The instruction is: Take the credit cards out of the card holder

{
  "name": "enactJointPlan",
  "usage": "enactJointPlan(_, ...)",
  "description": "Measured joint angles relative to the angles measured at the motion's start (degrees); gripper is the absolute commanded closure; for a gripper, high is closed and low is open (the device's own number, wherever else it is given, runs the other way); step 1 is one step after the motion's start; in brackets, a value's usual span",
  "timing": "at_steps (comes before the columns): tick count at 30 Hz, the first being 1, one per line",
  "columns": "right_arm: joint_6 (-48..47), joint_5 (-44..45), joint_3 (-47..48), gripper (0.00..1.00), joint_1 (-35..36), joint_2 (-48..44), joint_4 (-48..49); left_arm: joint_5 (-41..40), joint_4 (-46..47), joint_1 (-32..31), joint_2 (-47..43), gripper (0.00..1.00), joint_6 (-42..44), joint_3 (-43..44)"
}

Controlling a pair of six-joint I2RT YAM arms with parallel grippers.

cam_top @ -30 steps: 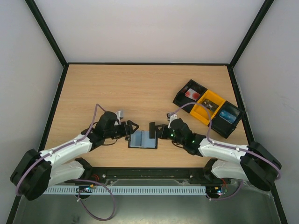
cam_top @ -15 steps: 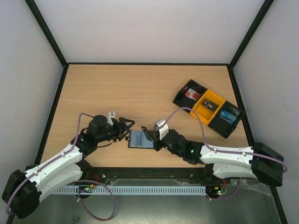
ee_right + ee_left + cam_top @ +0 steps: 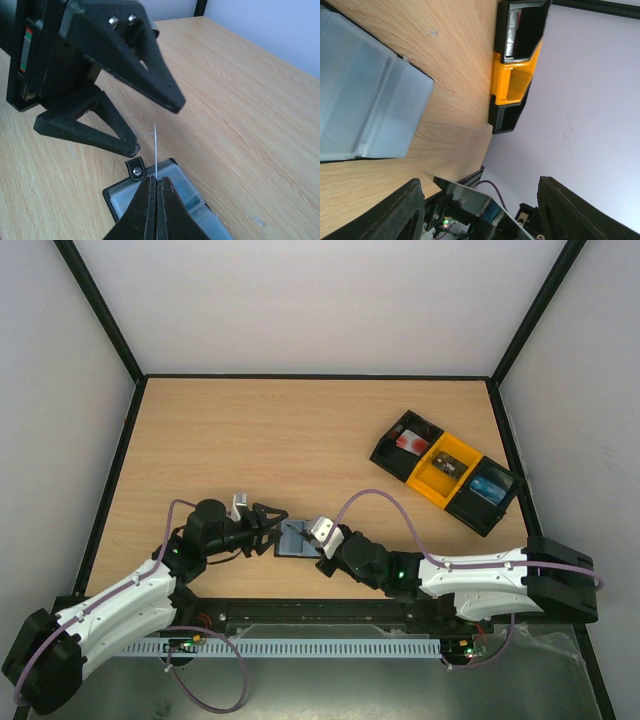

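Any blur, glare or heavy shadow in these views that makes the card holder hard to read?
Top external: even soft light, no glare, sharp, though the card holder is small and partly under the right tool. Left wrist: picture rolled sideways, holder panels slightly soft, fingers of the left tool dark and blurred. Right wrist: wood grain crisp, the credit card shows edge-on as a thin line.

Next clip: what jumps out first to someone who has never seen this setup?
At the front of the table, the right gripper is pinched shut on a thin dark credit card, seen edge-on over the open black card holder. The left gripper sits wide open at the holder's left side. Far right, a black-and-yellow three-compartment tray stands out.
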Motion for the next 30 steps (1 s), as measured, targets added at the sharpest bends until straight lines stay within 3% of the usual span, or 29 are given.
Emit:
enactJointPlan(9, -4.4, 3.0, 2.1, 0.98, 2.9, 3.6, 0.5, 0.9, 2.4, 0.0, -2.8, 0.41, -2.3, -0.9)
enactJointPlan(17, -6.8, 3.8, 2.2, 0.98, 3.5, 4.7, 1.4, 0.8, 2.1, 0.0, -4.2, 0.57, -3.8, -1.8)
enactJointPlan(24, -8.9, 4.5, 2.2, 0.98, 3.9, 5.7, 2.2, 0.6, 2.2, 0.0, -5.0, 0.60, -4.5, -2.5)
enactJointPlan(30, -10.0, 5.1, 2.2, 0.98, 4.0, 6.2, 2.3, 0.7, 2.3, 0.0, -5.0, 0.69, -5.2, -2.9)
